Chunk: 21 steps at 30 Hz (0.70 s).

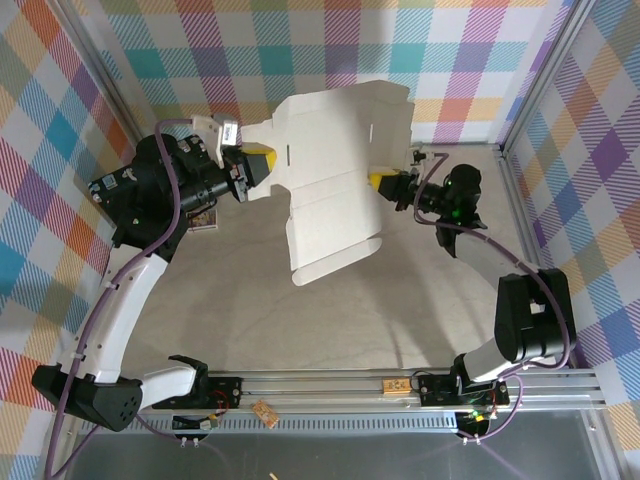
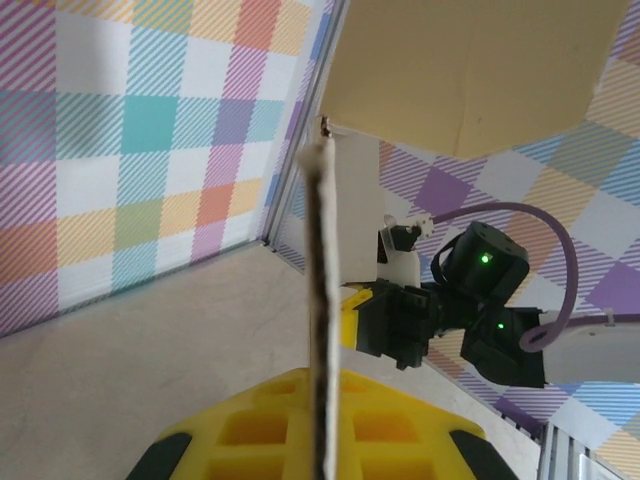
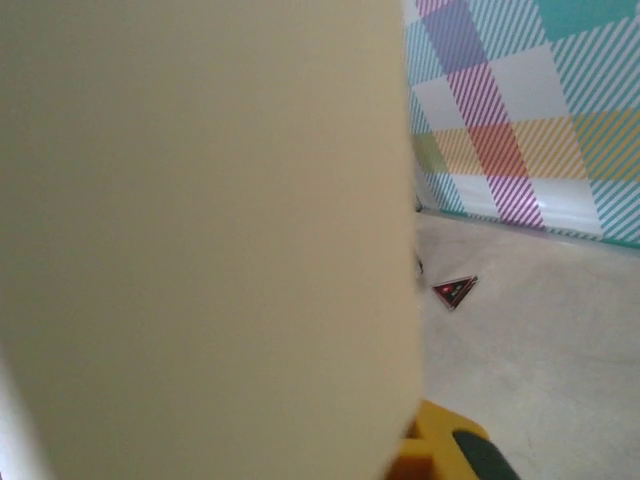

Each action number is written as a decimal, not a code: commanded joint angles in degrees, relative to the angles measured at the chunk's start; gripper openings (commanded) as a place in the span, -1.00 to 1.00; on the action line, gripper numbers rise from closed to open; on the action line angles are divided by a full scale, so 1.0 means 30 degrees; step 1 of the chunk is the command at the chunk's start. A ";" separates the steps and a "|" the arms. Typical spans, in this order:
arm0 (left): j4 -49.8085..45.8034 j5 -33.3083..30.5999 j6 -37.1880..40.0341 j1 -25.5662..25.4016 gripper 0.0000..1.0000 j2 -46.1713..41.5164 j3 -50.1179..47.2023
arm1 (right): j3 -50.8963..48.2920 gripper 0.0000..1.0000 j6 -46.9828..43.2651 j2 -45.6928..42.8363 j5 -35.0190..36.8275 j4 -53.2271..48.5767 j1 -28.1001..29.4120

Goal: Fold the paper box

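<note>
The paper box (image 1: pixel 330 180) is an unfolded die-cut sheet held up above the table between both arms, white side up in the top view. My left gripper (image 1: pixel 252 165) is shut on its left edge. In the left wrist view the sheet (image 2: pixel 322 300) runs edge-on between the yellow fingers (image 2: pixel 400 430), with a tan flap (image 2: pixel 470 70) above. My right gripper (image 1: pixel 383 182) is shut on the sheet's right edge. In the right wrist view the tan side (image 3: pixel 200 240) hides one finger, and the other yellow finger (image 3: pixel 440 450) peeks out at the bottom.
A small card (image 1: pixel 204 217) lies on the table under the left arm, and a red-black triangle (image 3: pixel 455 290) lies near the back wall. Plaid walls and a metal post (image 1: pixel 505 130) enclose the table. A rail (image 1: pixel 400 385) runs along the near edge.
</note>
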 commanded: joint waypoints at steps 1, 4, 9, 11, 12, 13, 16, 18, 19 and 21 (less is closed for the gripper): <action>0.1290 -0.1056 -0.0384 0.0041 -1.00 -0.0449 0.0199 | 0.0005 -1.00 -0.1920 -0.1695 0.3662 -0.3325 0.0864; 0.1719 -0.1495 -0.0254 0.0033 -1.00 -0.0282 -0.0395 | 0.0338 -1.00 -0.0115 -0.2857 0.9714 -0.8067 0.1697; 0.2337 -0.1537 -0.0056 -0.0142 -1.00 0.0291 -0.1190 | 0.3778 -1.00 0.3216 -0.2908 1.9244 -1.6295 0.4843; 0.2487 -0.1538 -0.0047 -0.0165 -1.00 0.0517 -0.1303 | 0.4382 -1.00 0.3092 -0.2477 1.8468 -1.6079 0.5242; 0.2444 -0.1610 0.0059 -0.0172 -1.00 0.0612 -0.1282 | 0.4353 -1.00 0.2768 -0.2449 1.8288 -1.5890 0.5341; 0.2301 -0.1707 0.0323 -0.0145 -1.00 0.0686 -0.1249 | 0.4312 -1.00 0.2315 -0.2481 1.8094 -1.5983 0.5362; 0.1593 -0.1737 0.1673 0.0067 -1.00 0.0789 -0.0978 | 0.2888 -0.02 -0.1012 -0.4018 1.7117 -1.6183 0.5129; 0.0893 -0.1365 0.3208 0.0201 -1.00 0.0888 -0.0761 | 0.0899 0.85 -0.4660 -0.6711 1.6134 -1.6606 0.4180; 0.0756 -0.1023 0.3719 0.0230 -1.00 0.0945 -0.0740 | 0.0053 0.99 -0.6199 -0.8167 1.5626 -1.6776 0.3551; 0.0496 0.0467 0.5083 0.0296 -1.00 0.1146 -0.0690 | -0.1263 0.98 -0.9618 -1.1448 1.2463 -1.6663 0.1069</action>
